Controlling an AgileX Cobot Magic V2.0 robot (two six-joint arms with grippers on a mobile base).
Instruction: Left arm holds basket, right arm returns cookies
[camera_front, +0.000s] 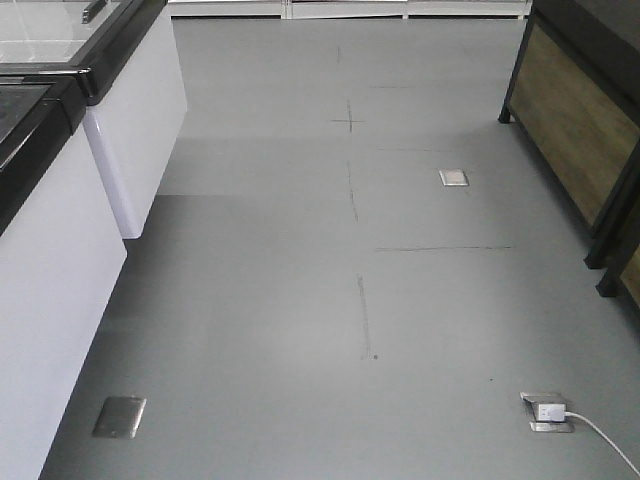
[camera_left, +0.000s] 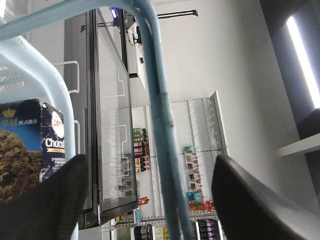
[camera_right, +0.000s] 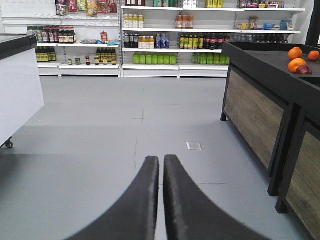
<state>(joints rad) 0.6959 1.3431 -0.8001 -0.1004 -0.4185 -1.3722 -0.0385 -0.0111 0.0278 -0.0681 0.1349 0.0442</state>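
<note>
In the left wrist view the light blue basket (camera_left: 35, 65) fills the upper left, and its hoop handle (camera_left: 161, 125) runs down between the two black fingers of my left gripper (camera_left: 150, 159). The jaws stand wide apart, open, with a gap on both sides of the handle. The cookies (camera_left: 30, 150), a dark navy carton with a cookie picture, sit inside the basket at the left edge. In the right wrist view my right gripper (camera_right: 161, 159) is shut with nothing between its fingers, pointing over the grey floor. Neither arm shows in the front view.
White chest freezers (camera_front: 60, 270) line the left of the aisle and a black, wood-panelled display stand (camera_front: 580, 130) with oranges (camera_right: 296, 64) lines the right. Stocked shelves (camera_right: 165, 40) close the far end. A floor socket with a white cable (camera_front: 548, 410) lies at the front right.
</note>
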